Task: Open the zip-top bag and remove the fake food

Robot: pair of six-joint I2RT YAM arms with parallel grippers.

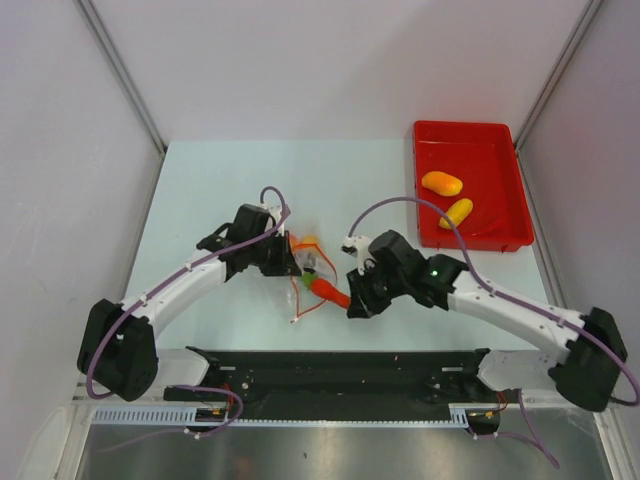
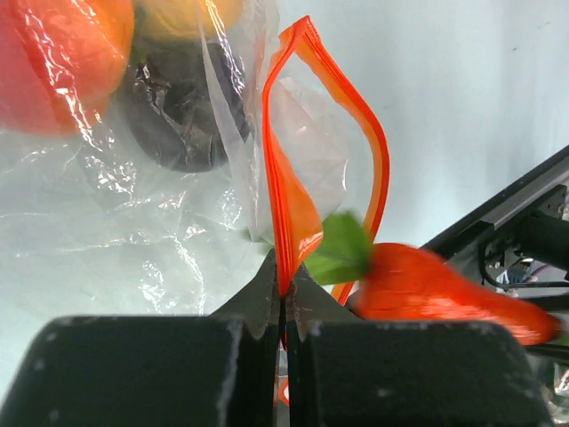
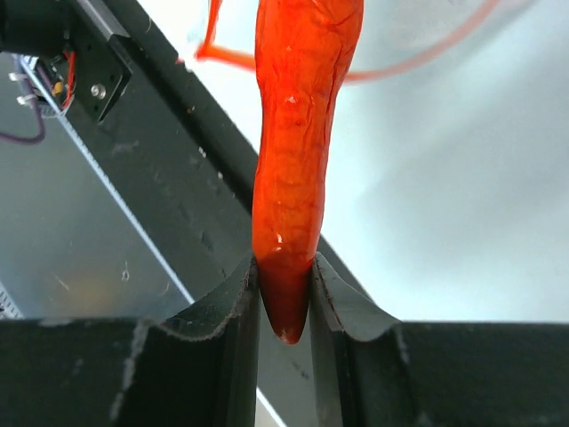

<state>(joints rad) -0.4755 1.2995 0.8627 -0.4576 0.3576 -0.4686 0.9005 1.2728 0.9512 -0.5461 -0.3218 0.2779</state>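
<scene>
The clear zip-top bag [image 1: 305, 262] with an orange-red zip strip [image 2: 286, 200] lies at the table's middle, its mouth open. My left gripper [image 2: 284, 298] is shut on the zip strip. Inside the bag I see a peach-red round fruit [image 2: 53, 62], a dark round piece [image 2: 182, 120] and a yellow piece [image 2: 187, 13]. My right gripper [image 3: 284, 298] is shut on the pointed tip of an orange-red carrot [image 3: 298, 160]. The carrot [image 1: 330, 291] has a green top [image 2: 338, 249] and sits at the bag's mouth. Both grippers [image 1: 290, 262] [image 1: 355, 300] face each other.
A red rectangular tray [image 1: 505, 215] stands at the back right, holding an orange oval [image 1: 441, 183] and a yellow oval [image 1: 456, 212]. A black rail [image 1: 340, 365] runs along the table's near edge. Grey walls enclose the table.
</scene>
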